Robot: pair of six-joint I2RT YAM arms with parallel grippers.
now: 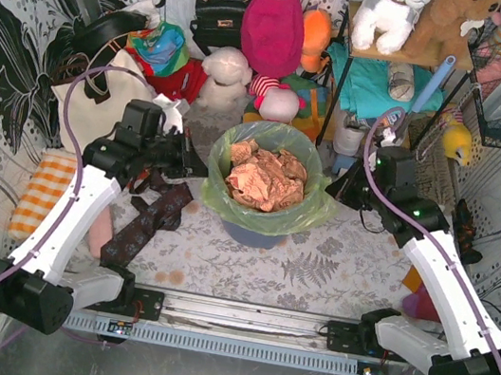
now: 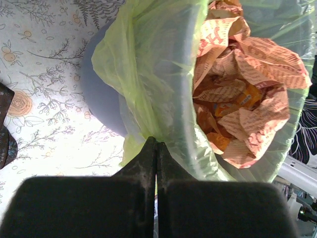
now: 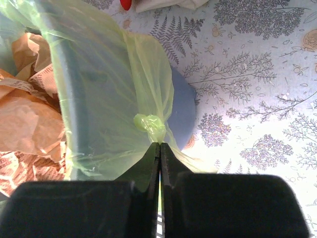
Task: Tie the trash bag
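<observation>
Left wrist, trash bag, paper print unreadable

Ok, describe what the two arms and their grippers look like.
Both arms, left arm and right arm, have white tubular links between bulky black joint housings. A purple cable runs along each. The left gripper and right gripper have matte black, wedge-shaped fingers on blocky black bodies.
</observation>
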